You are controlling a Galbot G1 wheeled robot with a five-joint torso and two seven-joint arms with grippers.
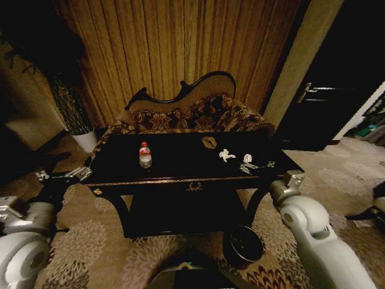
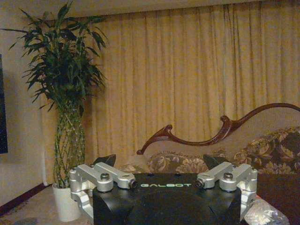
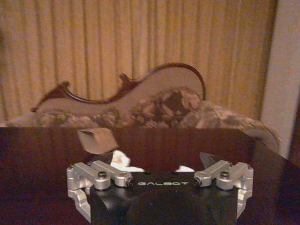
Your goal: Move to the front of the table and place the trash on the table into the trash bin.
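The right pincer hangs low over the right front part of the black bench, its fingers spread apart and holding nothing. Just beyond it, toward the sofa, lie two crumpled white paper bits; in the right wrist view one white bit sits straight ahead, between the fingers and a little farther on. The small tan piece lies farther back, near the rear edge.

The bottle with the red cap lies on its side on the left half of the bench, its cap pointing toward the sofa. The left pincer waits off the left front corner, also open and empty, so I judge this arm nearer to the bottle and the right arm nearer to the paper.

The trash bin stands on the carpet in front of the bench, below its right side, close to the right arm.
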